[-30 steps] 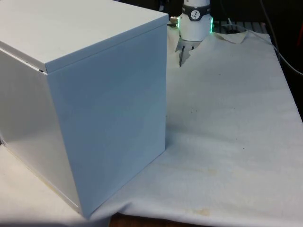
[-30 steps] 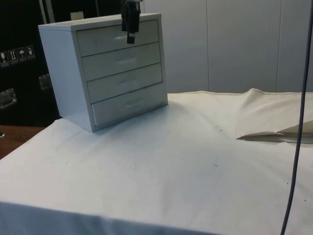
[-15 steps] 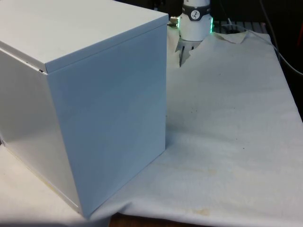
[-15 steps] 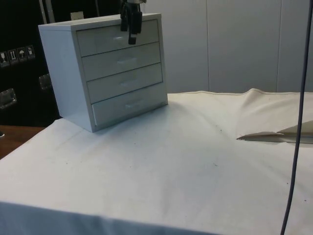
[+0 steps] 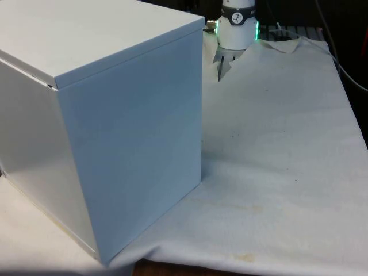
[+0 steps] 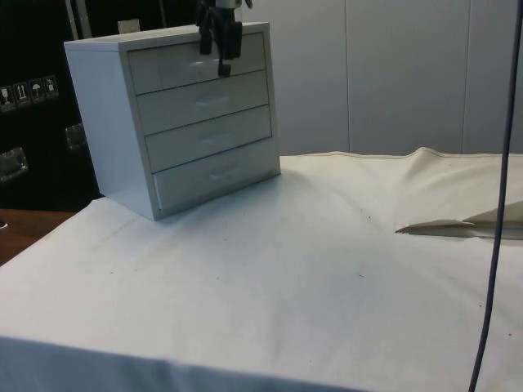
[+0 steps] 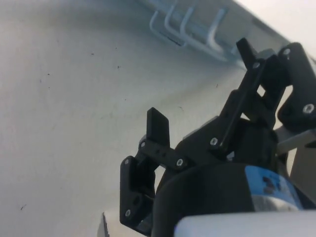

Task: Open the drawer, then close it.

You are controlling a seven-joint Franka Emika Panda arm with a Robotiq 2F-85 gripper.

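— What has changed at the chest of drawers [image 6: 122,114] in the last second?

— The black gripper [image 6: 219,51], hanging in front of the top drawer [image 6: 167,67], has turned a little. Its 2 fingers now stand apart with nothing between them. A second ago they were just as far apart.

— And the drawer itself?

— Shut, like the other 3. All 4 fronts sit flush, and the chest stands at the far corner of the white cloth [image 6: 286,269], just as it did. From the wrist, the 4 handles [image 7: 187,29] line up beyond the spread fingers [image 7: 158,123].

— So where does the task stand?

— I judge that nothing is gripped at present. The jaws must first close on the top handle before any pull.
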